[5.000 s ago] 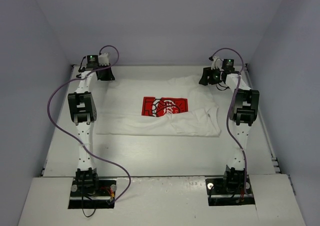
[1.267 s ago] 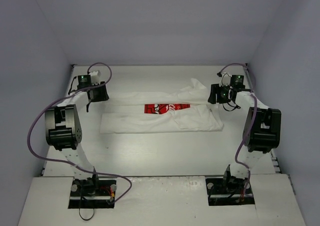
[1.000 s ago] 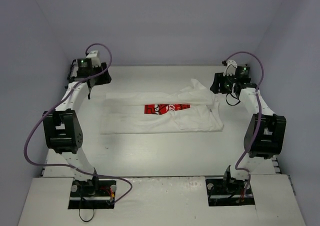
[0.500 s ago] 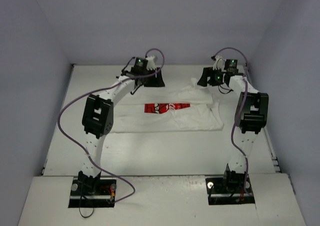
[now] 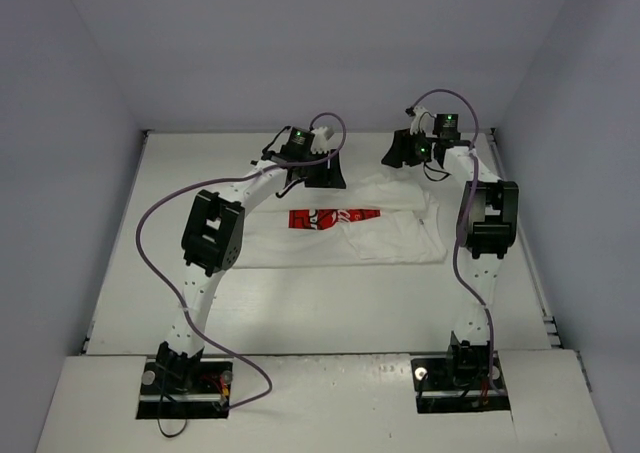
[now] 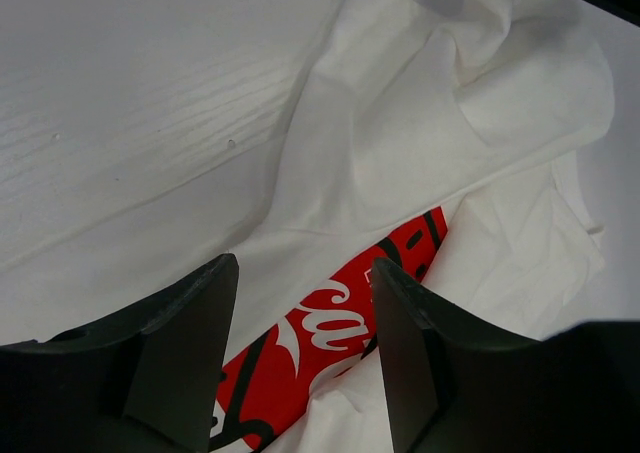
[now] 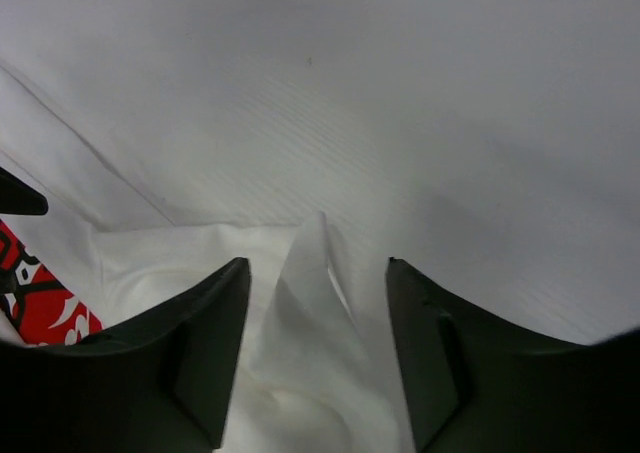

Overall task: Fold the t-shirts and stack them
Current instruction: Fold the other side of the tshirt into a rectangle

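White t-shirt (image 5: 390,239) on pale table (image 5: 300,303)

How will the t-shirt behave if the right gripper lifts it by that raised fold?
Likely floppy: the t-shirt lies creased and doubled over. Probably light, so it should drape from the right gripper. Its loose end may drag on the table.

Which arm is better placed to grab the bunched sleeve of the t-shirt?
Right. The right hand, open, hangs over the raised sleeve, its ridge between the fingers. The left hand, also open, sits over the red print, farther off.
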`<state>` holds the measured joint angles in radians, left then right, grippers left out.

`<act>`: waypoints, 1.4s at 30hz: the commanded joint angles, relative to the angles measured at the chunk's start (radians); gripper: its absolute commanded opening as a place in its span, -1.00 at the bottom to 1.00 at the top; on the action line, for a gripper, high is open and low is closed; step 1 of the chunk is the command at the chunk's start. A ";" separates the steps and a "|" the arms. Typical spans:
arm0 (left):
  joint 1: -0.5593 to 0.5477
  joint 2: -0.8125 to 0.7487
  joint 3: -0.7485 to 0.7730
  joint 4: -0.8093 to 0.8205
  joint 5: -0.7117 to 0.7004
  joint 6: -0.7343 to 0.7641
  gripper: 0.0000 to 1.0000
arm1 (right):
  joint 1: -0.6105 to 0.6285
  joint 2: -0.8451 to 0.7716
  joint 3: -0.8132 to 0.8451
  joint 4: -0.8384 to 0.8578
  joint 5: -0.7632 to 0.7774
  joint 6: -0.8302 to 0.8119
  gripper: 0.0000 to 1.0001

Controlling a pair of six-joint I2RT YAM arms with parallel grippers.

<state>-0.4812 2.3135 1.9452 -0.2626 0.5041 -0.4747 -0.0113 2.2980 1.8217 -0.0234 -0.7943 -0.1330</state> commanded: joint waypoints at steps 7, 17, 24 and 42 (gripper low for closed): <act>0.003 -0.060 -0.007 0.015 0.019 0.033 0.03 | 0.005 0.023 0.089 0.034 0.002 0.004 -0.17; 0.006 -0.085 0.012 -0.034 0.016 0.088 0.03 | 0.005 -0.159 -0.047 0.037 0.004 -0.035 -0.98; 0.010 -0.085 0.046 -0.046 0.030 0.119 0.03 | 0.033 -0.388 -0.283 0.038 0.055 -0.061 -1.00; 0.010 0.003 0.092 0.111 0.305 0.158 0.05 | 0.084 -0.622 -0.667 0.078 0.163 -0.013 -1.00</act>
<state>-0.4767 2.3165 1.9522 -0.2762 0.6806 -0.3474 0.0536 1.7844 1.1790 -0.0061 -0.6675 -0.1803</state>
